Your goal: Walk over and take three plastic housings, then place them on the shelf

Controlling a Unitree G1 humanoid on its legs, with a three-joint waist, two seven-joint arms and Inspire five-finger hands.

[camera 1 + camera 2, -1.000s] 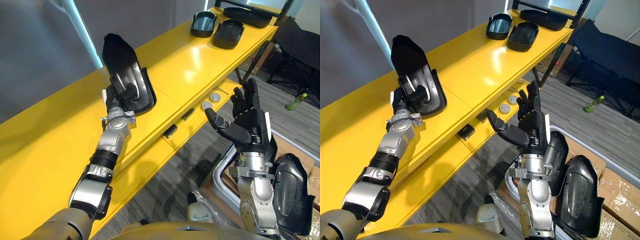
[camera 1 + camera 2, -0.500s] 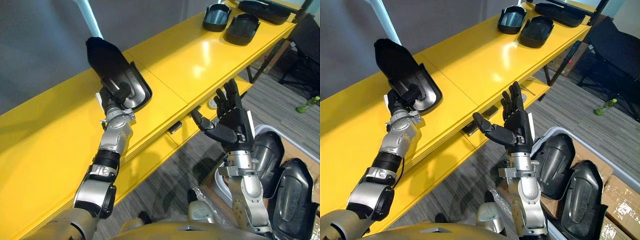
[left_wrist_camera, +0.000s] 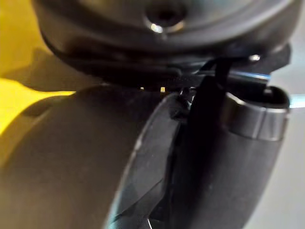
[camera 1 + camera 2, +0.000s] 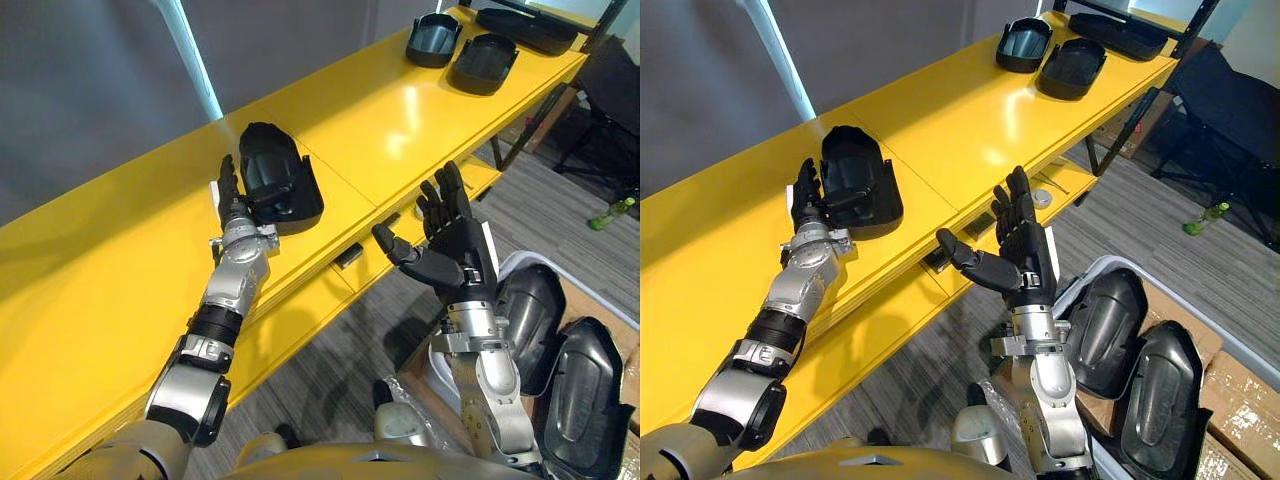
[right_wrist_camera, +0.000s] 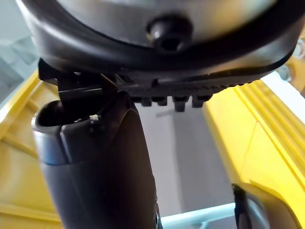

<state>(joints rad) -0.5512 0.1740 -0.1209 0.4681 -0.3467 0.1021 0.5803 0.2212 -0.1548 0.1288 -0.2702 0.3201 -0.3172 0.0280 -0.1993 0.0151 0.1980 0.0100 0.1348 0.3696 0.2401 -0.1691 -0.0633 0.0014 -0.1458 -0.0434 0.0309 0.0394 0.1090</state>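
One housing [image 4: 280, 185] is found hollow-up on the shelf [image 4: 400, 110], long axis pointing away across it. The left hand [image 4: 233, 205] is set at its near-left rim, fingers straight, thumb over the rim. The right hand [image 4: 455, 250] is held spread and empty, nearer the spare housings [image 4: 585, 400] at lower right.

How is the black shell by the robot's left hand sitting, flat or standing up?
Flat. The housing lies on the yellow shelf, hollow side up; the left hand is open beside it.
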